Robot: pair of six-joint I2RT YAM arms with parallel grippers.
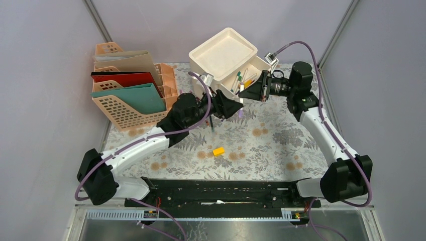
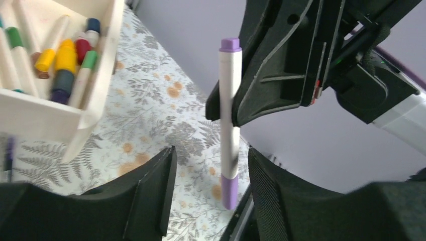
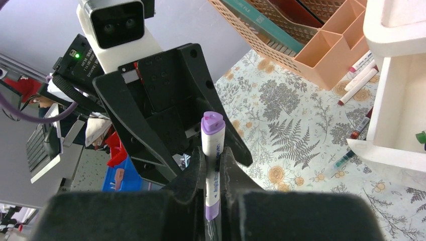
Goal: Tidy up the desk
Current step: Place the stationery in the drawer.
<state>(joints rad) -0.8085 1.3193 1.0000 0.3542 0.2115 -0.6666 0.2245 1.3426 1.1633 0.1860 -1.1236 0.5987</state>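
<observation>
A white marker with purple ends [image 2: 230,120] stands upright above the desk [image 1: 271,145], a tabletop under pale cloth with fern and flower print. My right gripper [image 3: 213,156] is shut on the marker's [image 3: 211,145] upper half. From the top view that gripper [image 1: 243,93] sits just in front of the white box. My left gripper [image 2: 211,193] faces it, open, a finger [image 2: 150,193] on each side of the marker and not touching it. In the top view the left gripper [image 1: 238,107] meets the right one mid-desk, the marker's purple end [image 1: 241,114] showing below them.
A white organizer box [image 1: 253,68] with several coloured pens [image 2: 65,60] stands at the back, a white tray [image 1: 223,52] tilted on it. A peach file holder [image 1: 135,93] with folders stands back left. A yellow block [image 1: 218,151] and loose pens [image 3: 357,80] lie on the cloth.
</observation>
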